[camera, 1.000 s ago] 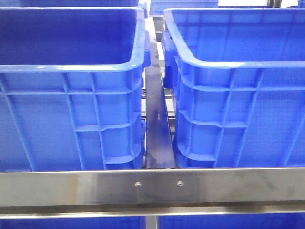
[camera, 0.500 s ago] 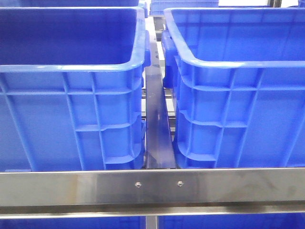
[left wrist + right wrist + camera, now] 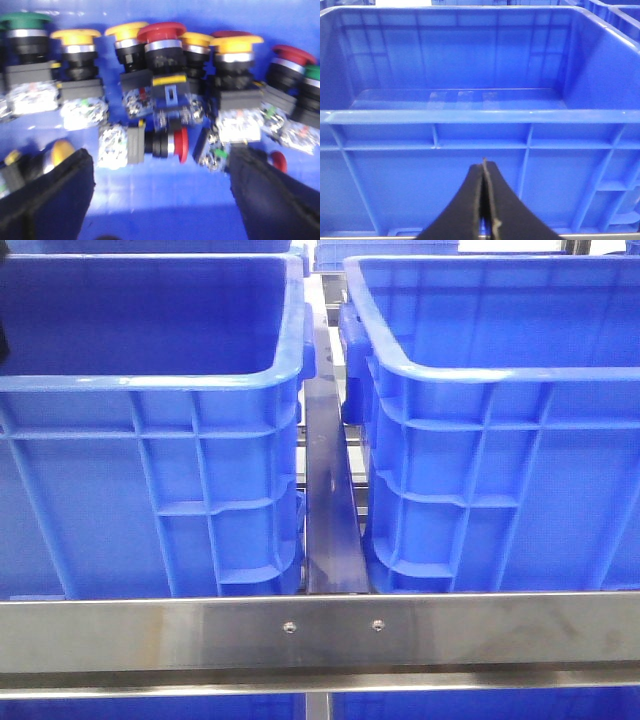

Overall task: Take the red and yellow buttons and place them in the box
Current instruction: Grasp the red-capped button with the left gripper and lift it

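Note:
Several red and yellow buttons stand in a row on a blue crate floor (image 3: 165, 210) in the left wrist view. Among them are an upright red one (image 3: 161, 34) and yellow ones (image 3: 75, 36) (image 3: 236, 45). Another red button (image 3: 180, 145) lies on its side just beyond my left gripper (image 3: 160, 175). That gripper is open, with bare floor between its black fingers (image 3: 45, 200). One yellow button (image 3: 61, 150) peeks out by the finger. My right gripper (image 3: 484, 165) is shut on nothing, facing the outer wall of an empty blue box (image 3: 480, 117). Only a sliver of my left gripper shows in the front view.
Two blue crates (image 3: 150, 470) (image 3: 500, 440) stand side by side behind a steel rail (image 3: 320, 630), with a dark metal bar (image 3: 330, 510) in the gap between them. Green buttons (image 3: 25, 20) (image 3: 312, 72) sit at both ends of the row.
A thin dark sliver has appeared at the far left edge of the front view. The crates have not moved.

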